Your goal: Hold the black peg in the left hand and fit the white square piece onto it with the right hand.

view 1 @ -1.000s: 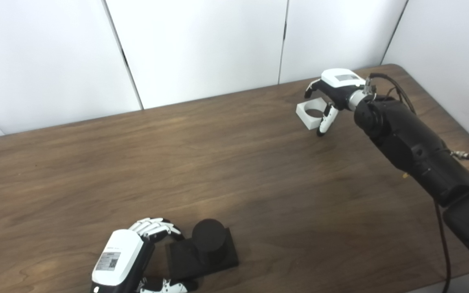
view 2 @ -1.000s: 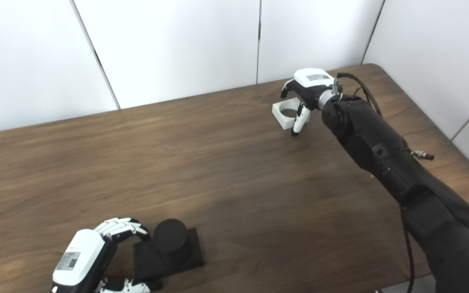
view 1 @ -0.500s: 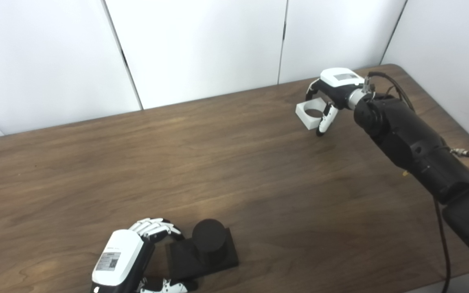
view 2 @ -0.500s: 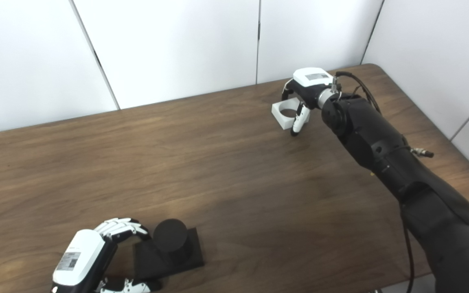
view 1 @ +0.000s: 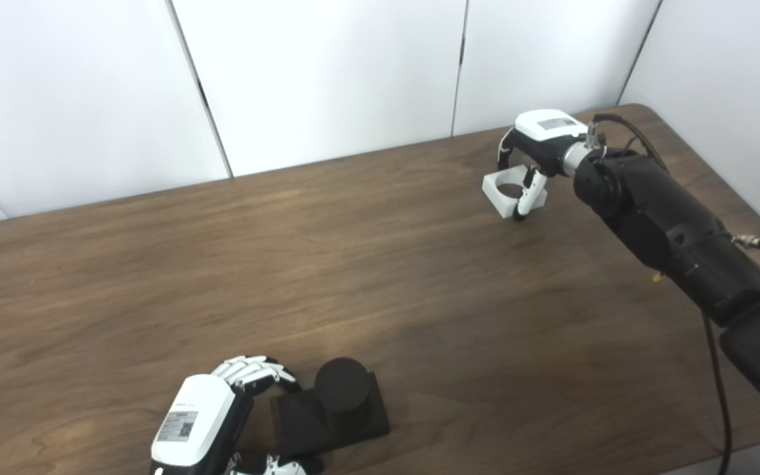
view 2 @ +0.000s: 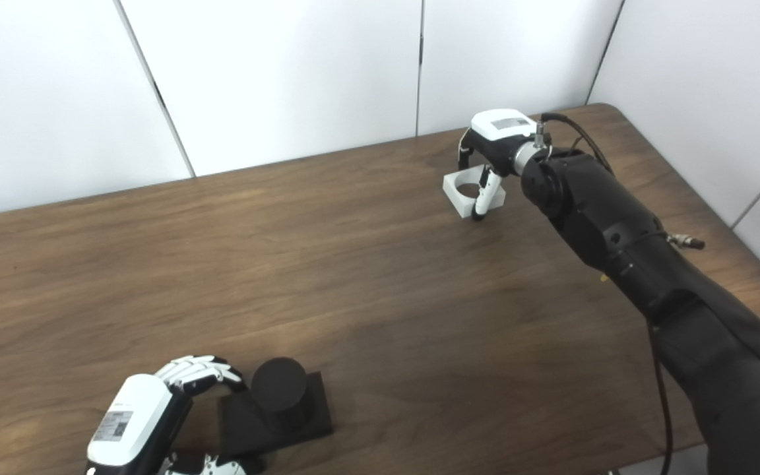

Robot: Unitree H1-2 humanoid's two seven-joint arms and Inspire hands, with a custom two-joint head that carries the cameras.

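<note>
While the right hand pinches the white square piece far across the table, the left hand clasps the black peg by its base.

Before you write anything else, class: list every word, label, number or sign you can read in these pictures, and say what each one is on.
No text can be read.
Label with a square code on the back of the left hand: too small and blurred to read.
Grey label on the back of the right hand: too blurred to read.
Black peg, white square piece and table: no markings visible.
</note>
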